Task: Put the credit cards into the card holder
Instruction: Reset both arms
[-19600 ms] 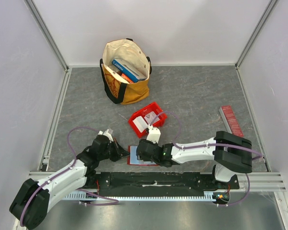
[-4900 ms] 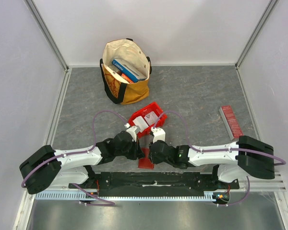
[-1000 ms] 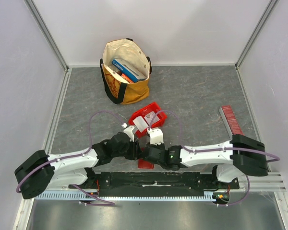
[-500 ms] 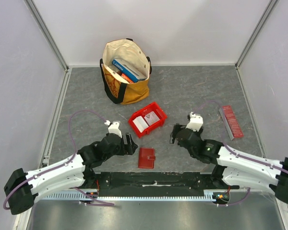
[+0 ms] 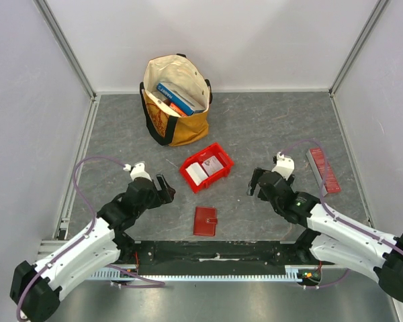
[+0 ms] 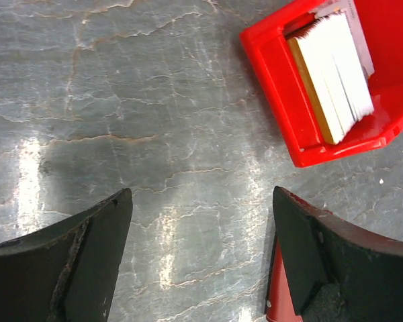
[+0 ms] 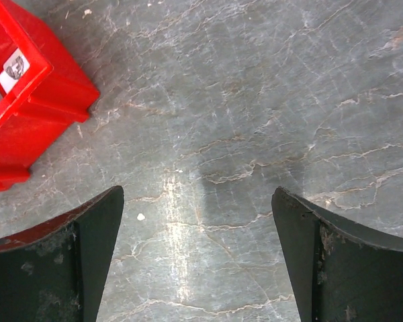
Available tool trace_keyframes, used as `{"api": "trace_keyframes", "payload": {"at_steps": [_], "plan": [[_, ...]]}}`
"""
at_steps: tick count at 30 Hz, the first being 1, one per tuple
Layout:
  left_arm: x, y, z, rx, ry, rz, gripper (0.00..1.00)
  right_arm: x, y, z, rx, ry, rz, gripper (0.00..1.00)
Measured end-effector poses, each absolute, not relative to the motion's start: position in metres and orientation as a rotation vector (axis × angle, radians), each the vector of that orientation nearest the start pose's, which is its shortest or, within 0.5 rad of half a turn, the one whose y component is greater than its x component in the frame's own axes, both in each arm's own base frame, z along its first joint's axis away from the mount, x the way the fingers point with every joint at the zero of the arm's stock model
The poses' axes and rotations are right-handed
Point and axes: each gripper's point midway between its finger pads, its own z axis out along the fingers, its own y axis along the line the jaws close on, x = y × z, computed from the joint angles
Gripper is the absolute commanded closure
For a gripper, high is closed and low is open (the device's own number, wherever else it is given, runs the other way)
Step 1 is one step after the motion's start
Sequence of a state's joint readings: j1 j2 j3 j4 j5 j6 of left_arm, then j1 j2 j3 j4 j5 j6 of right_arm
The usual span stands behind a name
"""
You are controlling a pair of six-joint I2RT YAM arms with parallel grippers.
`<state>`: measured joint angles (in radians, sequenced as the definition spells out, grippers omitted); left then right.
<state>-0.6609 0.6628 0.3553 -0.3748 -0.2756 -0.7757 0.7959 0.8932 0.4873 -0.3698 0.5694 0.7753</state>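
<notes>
The card holder (image 5: 205,221), a small dark red wallet, lies folded shut on the grey table near the front edge, between the two arms. Its edge (image 6: 277,298) shows beside my left gripper's right finger. White credit cards (image 5: 197,174) stand in a stack in the red bin; the left wrist view shows them (image 6: 336,70) too. My left gripper (image 5: 163,190) (image 6: 201,201) is open and empty, left of the card holder. My right gripper (image 5: 254,182) (image 7: 198,194) is open and empty over bare table, to the right.
The red plastic bin (image 5: 219,175) (image 6: 275,87) (image 7: 27,107) sits just behind the card holder. A cream and yellow tote bag (image 5: 176,117) with blue books stands at the back. A long red box (image 5: 324,169) lies at the right.
Both grippers were together at the card holder a second ago; they have opened and drawn apart, left arm leftward, right arm rightward. The card holder stays shut on the table.
</notes>
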Motion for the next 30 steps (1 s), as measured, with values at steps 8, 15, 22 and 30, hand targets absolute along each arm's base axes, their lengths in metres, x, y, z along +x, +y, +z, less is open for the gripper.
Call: {"api": "trace_keyframes", "payload": {"at_steps": [8,15,22,30], "plan": [[0.208,-0.109,0.072,-0.39,2.264,-0.424,0.02,0.227,0.134,0.077,0.214,2.24,0.196,0.02],[0.239,-0.073,0.079,-0.588,2.242,-0.349,0.02,0.256,0.09,0.065,0.402,2.264,0.127,0.02],[0.28,-0.028,0.1,-0.759,2.149,-0.227,0.02,0.291,0.027,0.07,0.603,2.174,-0.035,0.02],[0.299,-0.015,0.118,-0.717,2.061,-0.151,0.03,0.328,-0.013,0.088,0.542,1.983,-0.266,0.02]]}}
